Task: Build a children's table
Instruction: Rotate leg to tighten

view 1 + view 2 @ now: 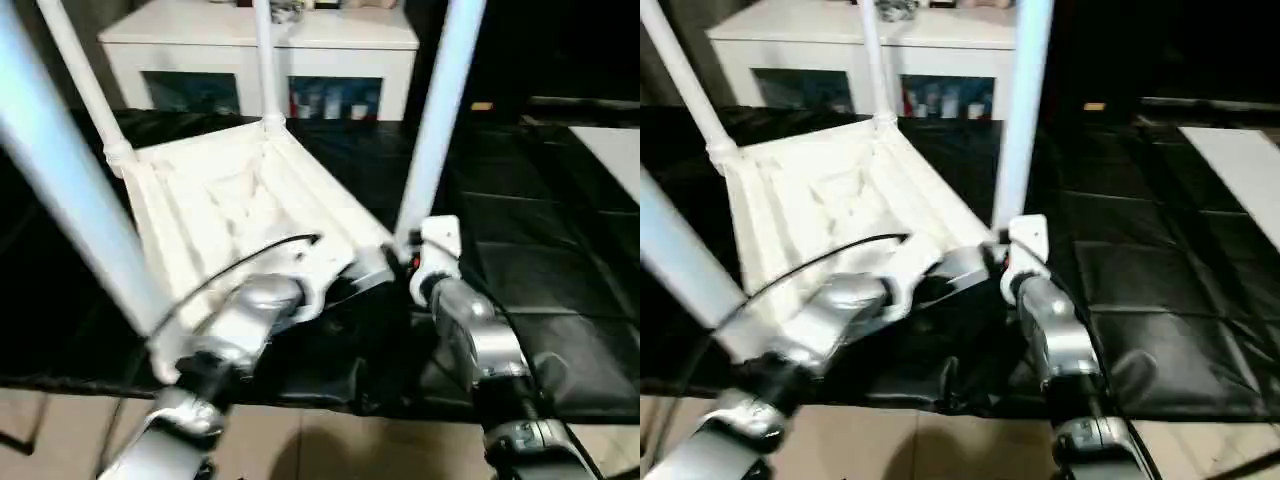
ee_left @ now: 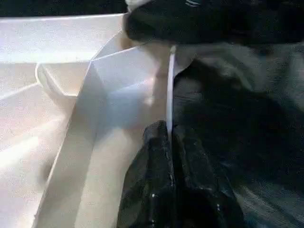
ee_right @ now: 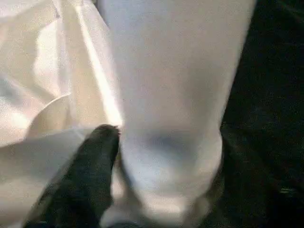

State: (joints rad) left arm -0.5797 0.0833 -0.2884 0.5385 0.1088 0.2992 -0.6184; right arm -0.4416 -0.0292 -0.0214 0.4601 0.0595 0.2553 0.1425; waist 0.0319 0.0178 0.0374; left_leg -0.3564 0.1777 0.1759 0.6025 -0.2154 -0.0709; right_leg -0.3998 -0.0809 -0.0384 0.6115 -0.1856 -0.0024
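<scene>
1. Left gripper [image 2: 170, 142] was pinched shut on the thin rim of the tabletop [image 1: 240, 200], its two black fingers [image 2: 152, 175] pressed together with the white edge running up between them.
2. Right gripper [image 3: 161, 166] straddled the base of a leg [image 1: 440, 120]; one black finger [image 3: 90, 166] lay against the side of the white tube, the jaws standing as wide as the tube, around it.
3. That leg stood upright in the tabletop's near corner on the robot's right side.
4. Upside down on a black padded surface [image 1: 560, 270], the tabletop showed its ribbed underside, tilted so the near edge sat higher.
5. Two more legs [image 1: 268, 60] rose from the far corners, and a fourth [image 1: 70, 190] slanted up large in the foreground on the left.
6. Both silver forearms [image 1: 470, 330] reached in from below, and a black cable [image 1: 250, 255] looped over the left one.
7. Behind the work stood a white cabinet [image 1: 260, 50] with glass doors.
8. At the right edge lay a flat white board [image 1: 615, 150], well apart from the tabletop.
</scene>
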